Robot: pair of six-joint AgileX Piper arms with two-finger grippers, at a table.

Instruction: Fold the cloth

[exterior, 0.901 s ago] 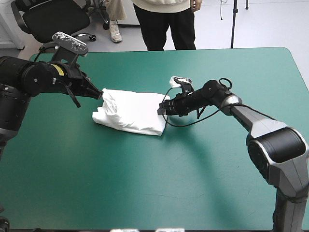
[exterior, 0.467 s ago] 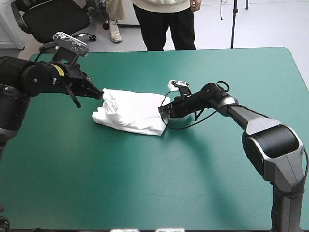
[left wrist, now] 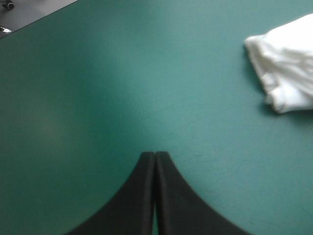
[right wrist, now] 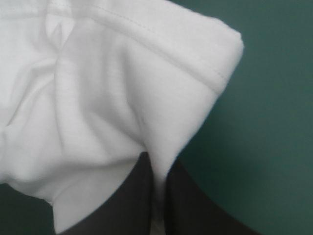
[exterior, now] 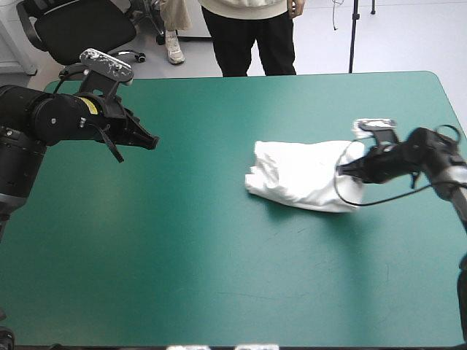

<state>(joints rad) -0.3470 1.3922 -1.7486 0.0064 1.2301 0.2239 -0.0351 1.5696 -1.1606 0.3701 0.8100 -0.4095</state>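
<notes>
T-shirt (exterior: 303, 175) is seen as a folded bundle lying flat on the right half of the tabletop (exterior: 219, 277), nearer the middle than the right edge and slightly skewed to the edges. Layers are stacked. Rolled hems show at the end facing the left arm.

Right gripper (exterior: 341, 169) is clamped on the bundle's right-hand end. In its wrist view the black fingers are all but together, with a fold of white fabric pinched between them and a stitched hem running ahead of the tips. The grip is taken a little above the tabletop, with the gripper angled steeply down. That fits sliding the bundle over the teal-green cover rather than lifting it clear. Only an edge pinch is held, so probably just the upper layers are caught. The fold could be pulled open if it is tugged hard or raised higher.

Left gripper (exterior: 149, 141) is closed on nothing, its fingers meeting in one point. It is held above bare cover on the left side, well apart from the T-shirt. In its wrist view the bundle's near end is seen far ahead and off to the side. It is probably parked clear so the right arm's reach isn't obstructed.

Judgement: folding looks essentially done, and placement and release remain. The next move calls for the right fingers to be opened and drawn back along the tabletop. Risk: the hem is snagged on withdrawal and the top layer is dragged untucked.
</notes>
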